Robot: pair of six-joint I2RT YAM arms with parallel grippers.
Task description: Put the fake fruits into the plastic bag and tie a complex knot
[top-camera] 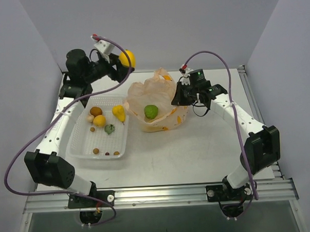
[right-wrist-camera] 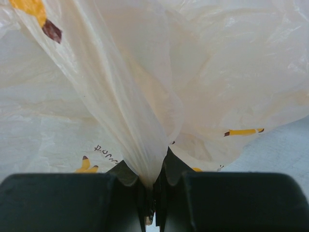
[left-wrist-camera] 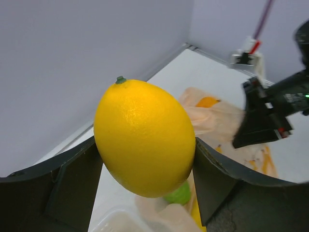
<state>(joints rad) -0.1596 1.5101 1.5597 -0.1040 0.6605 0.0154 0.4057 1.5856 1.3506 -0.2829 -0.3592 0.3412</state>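
My left gripper (top-camera: 123, 63) is shut on a yellow lemon (top-camera: 127, 58), held in the air behind and left of the plastic bag (top-camera: 159, 95); the lemon (left-wrist-camera: 145, 137) fills the left wrist view between the fingers. My right gripper (top-camera: 179, 98) is shut on the bag's right rim, the bunched film (right-wrist-camera: 140, 130) pinched between its fingers. A green round fruit (top-camera: 151, 111) lies inside the open bag. In the white mesh tray (top-camera: 79, 145) lie a brown fruit (top-camera: 96, 111), an orange fruit (top-camera: 99, 121) and a yellow fruit (top-camera: 119, 113).
The tray also holds a small dark-green leafy piece (top-camera: 110, 129) and tiny brown bits (top-camera: 96, 151). Grey walls stand close at the left, back and right. A metal rail (top-camera: 158, 195) runs along the near table edge.
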